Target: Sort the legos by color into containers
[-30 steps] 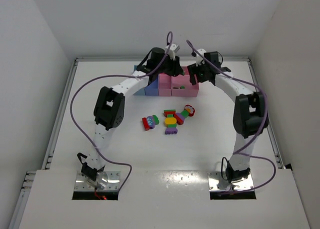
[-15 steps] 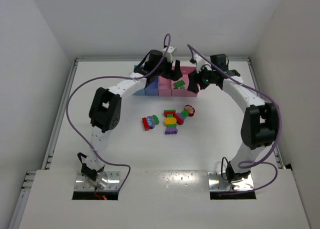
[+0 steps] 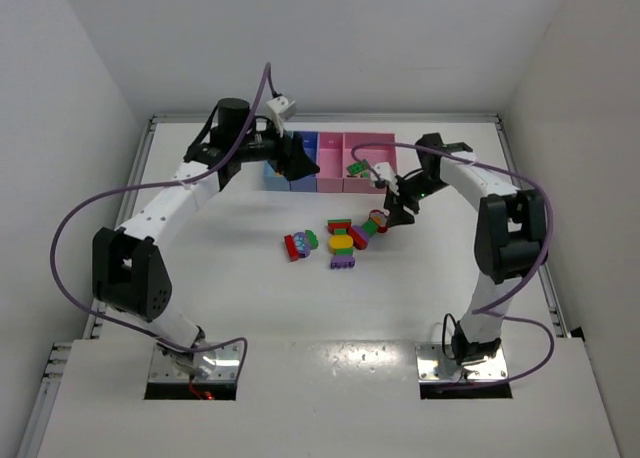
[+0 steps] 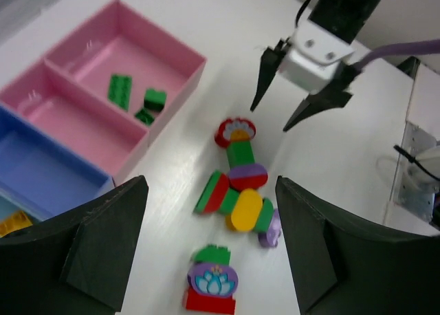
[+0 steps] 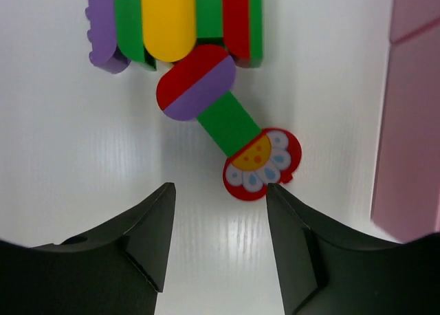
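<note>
Top external: left gripper (image 3: pixel 297 161) has swung back from the pink bins to the blue end of the containers (image 3: pixel 330 185), jaws spread, empty. Right gripper (image 4: pixel 271 119) has come off the wide pink bin (image 4: pixel 175 50), open, beside the flower-topped lego clump (image 3: pixel 352 234). Green legos (image 4: pixel 120 91) sit in that bin. White table (image 3: pixel 250 298), white walls (image 3: pixel 60 78)

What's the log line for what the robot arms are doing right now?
right gripper: open, near flower brick | left gripper: open, empty | green legos: in end pink bin

a glossy white table (image 3: pixel 400 298) with a metal rail (image 3: pixel 121 228) along its left edge stands enclosed by plain white walls (image 3: pixel 60 98) on three sides, evenly lit.
</note>
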Motion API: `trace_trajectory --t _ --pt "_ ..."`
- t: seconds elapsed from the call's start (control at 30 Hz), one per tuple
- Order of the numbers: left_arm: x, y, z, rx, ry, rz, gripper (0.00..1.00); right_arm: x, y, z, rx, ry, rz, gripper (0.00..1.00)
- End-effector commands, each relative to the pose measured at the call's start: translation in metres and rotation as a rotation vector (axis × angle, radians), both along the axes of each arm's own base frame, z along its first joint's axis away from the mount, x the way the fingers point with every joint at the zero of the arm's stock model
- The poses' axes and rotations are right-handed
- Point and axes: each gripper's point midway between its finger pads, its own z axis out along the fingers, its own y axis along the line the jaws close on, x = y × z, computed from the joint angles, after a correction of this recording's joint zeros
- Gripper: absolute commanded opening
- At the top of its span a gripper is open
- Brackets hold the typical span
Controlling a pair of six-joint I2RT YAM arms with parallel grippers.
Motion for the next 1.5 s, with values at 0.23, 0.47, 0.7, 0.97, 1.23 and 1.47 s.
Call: trace_trajectory --t 0.23,0.47,0.7,0.97,1.23,1.47 --pt "0.002 0.054 -0.027 0.051 0.065 0.080 0.81 -0.009 0.056 -0.014 -0.005 -0.315 0.394 0.50" --pt "0.012 0.063 -0.031 0.035 0.096 0.099 0.81 -0.008 0.059 -0.028 -0.056 -0.377 0.425 0.49" --pt "0.017 0.061 -0.033 0.033 0.103 0.091 0.81 -0.006 0.057 -0.042 -0.078 -0.364 0.446 0.49" --pt "0.018 0.060 -0.036 0.035 0.112 0.091 0.81 -0.001 0.055 -0.060 -0.102 -0.369 0.500 0.49" --pt "0.020 0.061 -0.041 0.041 0.120 0.099 0.81 -0.015 0.046 -0.078 -0.134 -0.315 0.575 0.44" --pt "-0.009 0.061 -0.063 -0.032 0.235 0.135 0.75 -0.022 0.048 -0.051 -0.107 -0.329 0.544 0.12"
